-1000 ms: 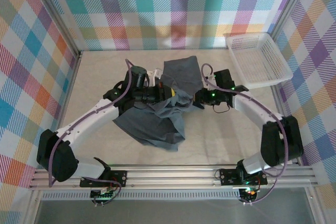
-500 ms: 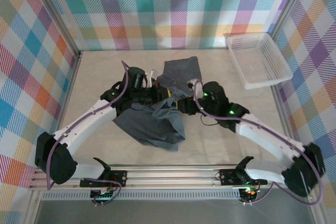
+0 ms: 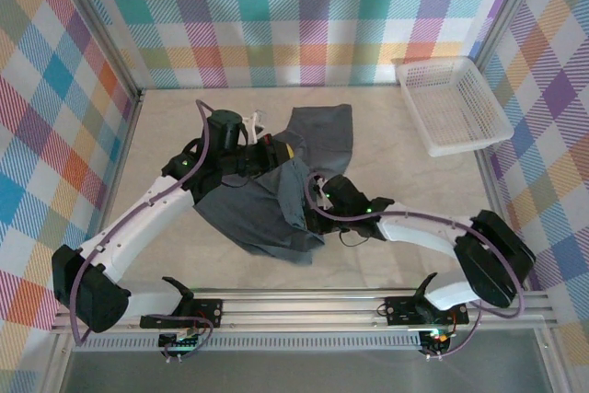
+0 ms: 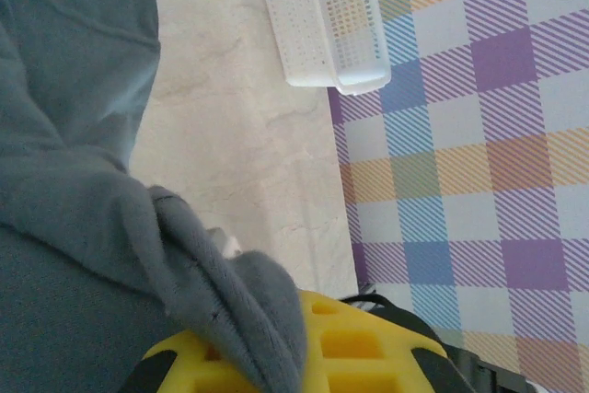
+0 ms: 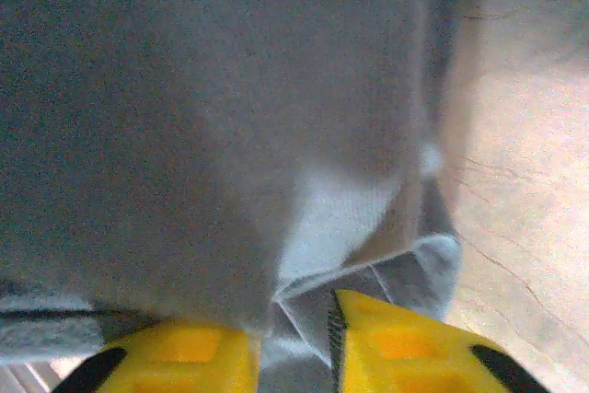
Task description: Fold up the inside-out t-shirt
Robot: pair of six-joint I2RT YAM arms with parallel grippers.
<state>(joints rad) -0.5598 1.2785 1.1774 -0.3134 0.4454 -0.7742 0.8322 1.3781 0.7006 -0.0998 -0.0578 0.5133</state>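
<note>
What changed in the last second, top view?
Right gripper slid left and nearer along the t-shirt, jaws now open at a hem. Left gripper drew slightly left and back, still gripping cloth. Basket unmoved.

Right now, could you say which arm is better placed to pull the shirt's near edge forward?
Right, probably: the right tool is open at the t-shirt's right edge, nearer the front; the left tool holds fabric farther back.

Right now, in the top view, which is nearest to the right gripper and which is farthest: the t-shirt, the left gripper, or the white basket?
1. t-shirt: at the right gripper, mid-table.
2. left gripper: just beyond, towards the back.
3. white basket: far right corner.
</note>
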